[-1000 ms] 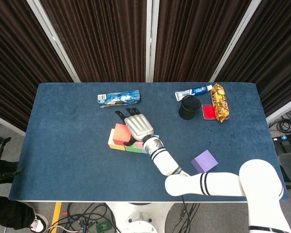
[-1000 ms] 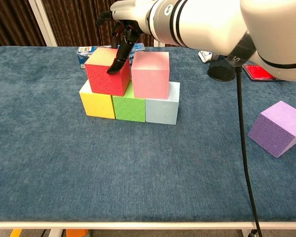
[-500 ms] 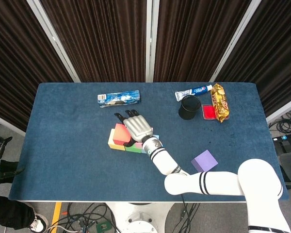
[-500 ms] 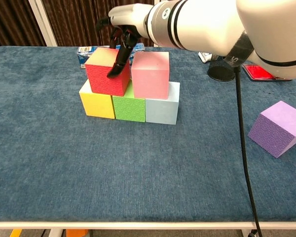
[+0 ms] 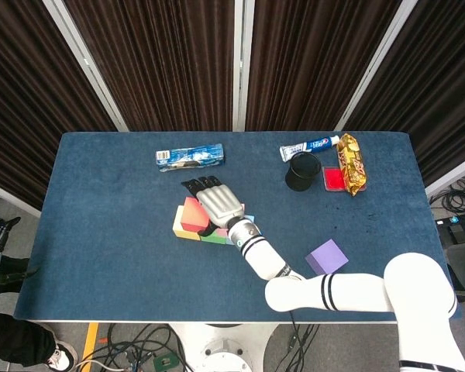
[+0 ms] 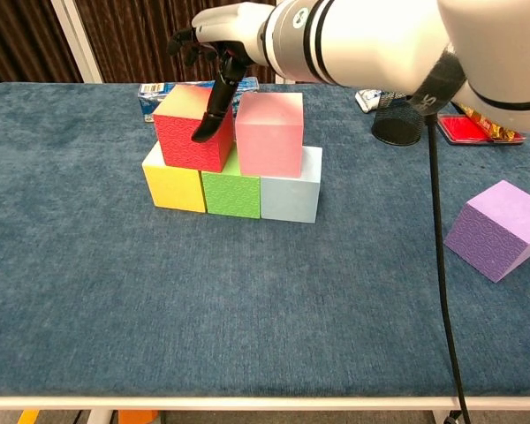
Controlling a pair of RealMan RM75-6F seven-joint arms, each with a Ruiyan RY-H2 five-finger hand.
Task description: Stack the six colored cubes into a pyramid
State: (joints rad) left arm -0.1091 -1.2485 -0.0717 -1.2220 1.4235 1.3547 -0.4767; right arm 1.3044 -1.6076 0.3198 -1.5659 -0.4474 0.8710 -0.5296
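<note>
The right hand (image 6: pixel 214 49) hangs over the second tier with its fingers parted and holding nothing, one dark fingertip (image 6: pixel 200 134) touching the red cube's (image 6: pixel 190 141) right edge, apparently nudging it square; the pink cube (image 6: pixel 269 134) stands just beside it at three o'clock, a slim gap between; below, the yellow cube (image 6: pixel 173 187), green cube (image 6: pixel 231 193) and pale blue cube (image 6: pixel 291 196) form the base row, touching, so each upper cube can straddle a seam; the purple cube (image 6: pixel 497 230), tilted, waits well apart at four o'clock, likely the cap; the left hand is off the table, at the far left edge of the head view.
</note>
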